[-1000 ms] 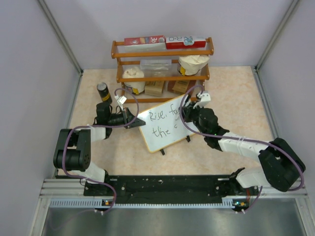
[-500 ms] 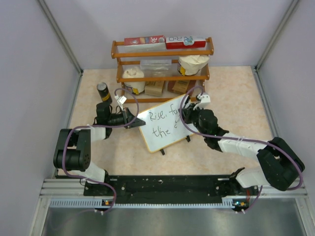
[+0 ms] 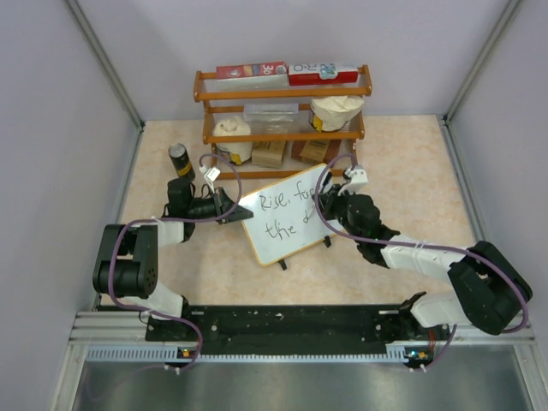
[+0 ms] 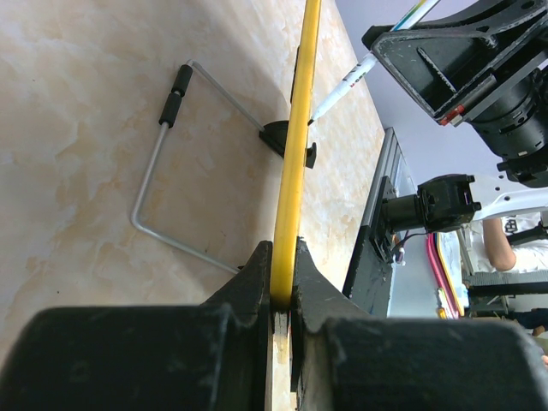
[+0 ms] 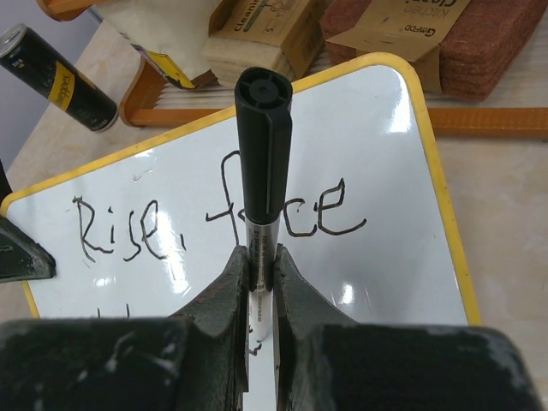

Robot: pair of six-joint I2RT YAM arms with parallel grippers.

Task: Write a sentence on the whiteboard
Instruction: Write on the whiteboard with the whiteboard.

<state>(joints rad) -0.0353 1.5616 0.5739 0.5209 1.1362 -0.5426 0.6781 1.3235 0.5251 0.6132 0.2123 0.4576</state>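
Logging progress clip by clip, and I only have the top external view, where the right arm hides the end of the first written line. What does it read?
Observer: In the right wrist view, the sentence on the whiteboard has a first line reading "Rise, face".
Operator: Is the marker gripped properly?
Observer: It looks so. The right claw is shut on the marker, on the barrel right beside its black section.
Operator: And is the left claw really holding the board?
Observer: Yes. In the left wrist view, the left claw is pinched on the whiteboard's frame edge.
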